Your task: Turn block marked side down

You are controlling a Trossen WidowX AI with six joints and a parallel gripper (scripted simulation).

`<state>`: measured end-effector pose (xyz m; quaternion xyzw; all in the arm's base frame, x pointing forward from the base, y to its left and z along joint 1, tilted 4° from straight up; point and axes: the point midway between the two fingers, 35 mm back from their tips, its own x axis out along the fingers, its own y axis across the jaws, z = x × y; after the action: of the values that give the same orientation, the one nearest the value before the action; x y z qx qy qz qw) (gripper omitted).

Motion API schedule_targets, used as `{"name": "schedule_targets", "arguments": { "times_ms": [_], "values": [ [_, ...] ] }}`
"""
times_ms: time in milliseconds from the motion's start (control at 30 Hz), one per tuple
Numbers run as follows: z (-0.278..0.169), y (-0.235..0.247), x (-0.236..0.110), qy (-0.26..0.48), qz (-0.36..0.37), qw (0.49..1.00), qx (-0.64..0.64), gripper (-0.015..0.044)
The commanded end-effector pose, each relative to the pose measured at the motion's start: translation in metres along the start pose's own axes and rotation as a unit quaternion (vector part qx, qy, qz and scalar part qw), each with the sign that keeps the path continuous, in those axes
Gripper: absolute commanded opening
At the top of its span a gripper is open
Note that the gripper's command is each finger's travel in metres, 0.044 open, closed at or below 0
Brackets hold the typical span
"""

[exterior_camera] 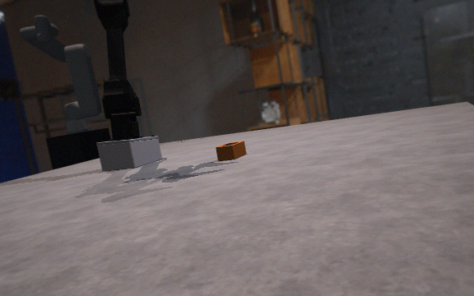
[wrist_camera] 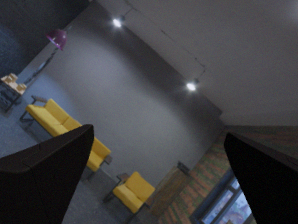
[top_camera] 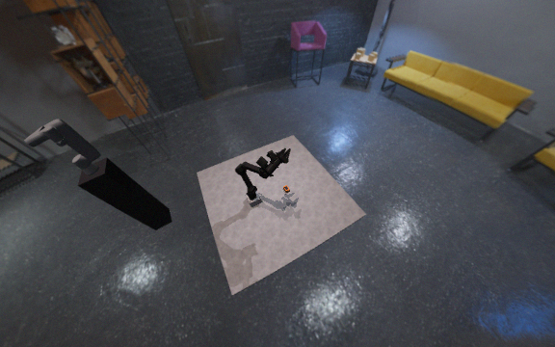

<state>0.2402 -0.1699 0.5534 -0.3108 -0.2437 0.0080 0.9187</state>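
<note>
A small orange block (top_camera: pixel 286 188) (exterior_camera: pixel 230 150) rests on the table (top_camera: pixel 277 236) (exterior_camera: pixel 303 214) with its dark marked side facing up. My gripper (top_camera: pixel 286 155) (wrist_camera: pixel 161 135) is raised high above the table, up and back from the block, and points upward toward the room. Its two fingers stand wide apart with nothing between them. The block does not show in the wrist view. In the exterior view only the lower arm and a grey box (exterior_camera: pixel 129 153) show, left of the block.
The arm's base (top_camera: pixel 253 200) stands near the table's middle, left of the block. A black post with a grey camera arm (top_camera: pixel 114 185) stands off the table's left side. Sofas, a stool and shelves are far away.
</note>
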Motion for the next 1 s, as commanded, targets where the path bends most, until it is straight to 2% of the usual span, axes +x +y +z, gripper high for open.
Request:
{"name": "schedule_targets", "arguments": {
  "times_ms": [0,133,433,700,967],
  "values": [
    [-0.001,0.000,0.000,0.001,-0.001,1.000,0.003,0.0426],
    [-0.031,-0.004,0.011,0.022,-0.020,0.997,0.070,0.0440],
    [-0.161,0.026,0.043,0.169,-0.066,0.943,0.278,0.0440],
    [-0.266,0.111,0.041,0.359,-0.057,0.852,0.376,0.0440],
    [-0.327,0.218,0.004,0.557,0.005,0.732,0.393,0.0440]
  ]
}}
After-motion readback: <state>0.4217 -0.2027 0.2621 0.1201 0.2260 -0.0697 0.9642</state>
